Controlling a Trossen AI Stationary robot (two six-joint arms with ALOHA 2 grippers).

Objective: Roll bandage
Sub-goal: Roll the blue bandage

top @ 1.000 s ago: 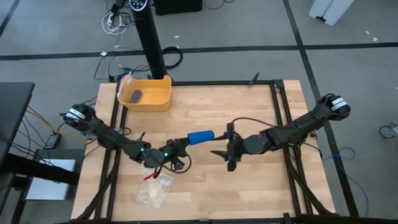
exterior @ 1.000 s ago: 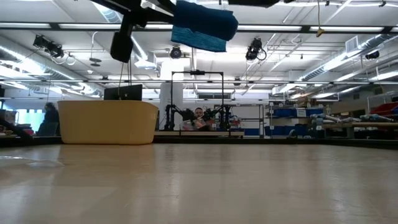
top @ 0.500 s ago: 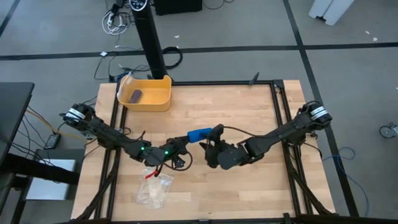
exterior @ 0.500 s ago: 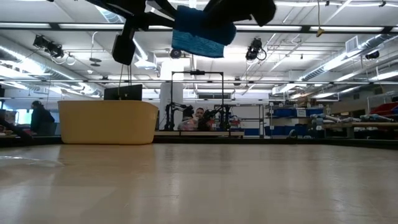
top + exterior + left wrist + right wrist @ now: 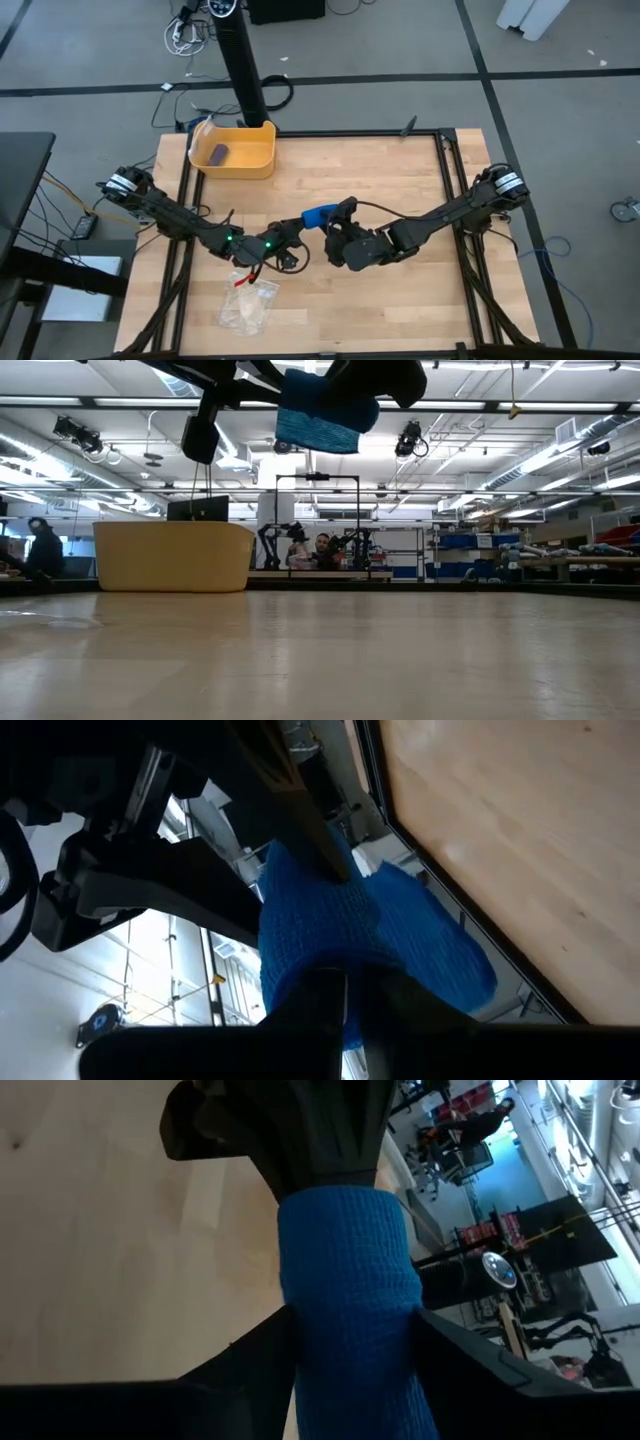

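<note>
right hand (image 5: 338, 222) has swung in, now clamps bright blue fabric bandage roll (image 5: 320, 215) | left hand (image 5: 296, 232) grips its other end | roll held above desk (image 5: 400, 170) | I judge handover or tightening next

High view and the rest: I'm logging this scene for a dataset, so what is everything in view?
bandage: one, bright blue roll, held above the table's middle between both grippers
bin: one, yellow, far left of table
block: one, dark purple, inside the bin
plastic bag: one, clear, near left
table: one, light wood
people: distant, in the low view's background
left gripper: fingers shut on the bandage
right gripper: fingers around the bandage's other end
</note>
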